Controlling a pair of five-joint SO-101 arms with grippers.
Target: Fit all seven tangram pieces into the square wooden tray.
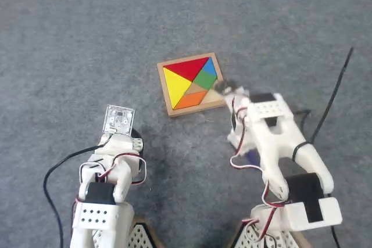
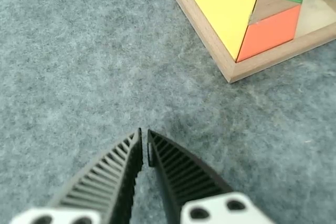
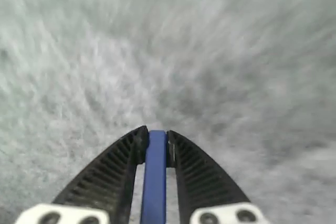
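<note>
1. Tangram piece, dark blue, thin and flat [image 3: 156,182]. It is held edge-on over the grey felt-covered worktop [image 1: 87,39], with felt and no tray beneath it. Judged light, rigid and smooth-faced, so it may pivot or slip in a loose pinch. It is best taken across its two broad faces, as it is now.
2. Square wooden tray [image 1: 163,88]. It lies flat on the worktop between and ahead of the two arms, turned a little askew.
   - Contents, flat and edge to edge: large red triangle [image 1: 189,68], large yellow triangle [image 1: 174,82], green square [image 1: 204,79], small light-blue triangle [image 1: 210,67], orange parallelogram [image 1: 190,100].
   - A tan triangle [image 2: 270,6] sits between green and orange. Whether it is a piece or bare floor cannot be told.
   - Bare wood shows at the tray's right corner.
3. Right tool [image 3: 156,132]. It is clenched on the dark blue piece. The jaws are parted only by the piece's thickness, with a ribbed pad against each face.
4. Left tool [image 2: 144,135]. It is all but closed, with a sliver of gap at the tips, and is grasping nothing. It hangs over bare felt, near the tray's corner but apart from it.
</note>
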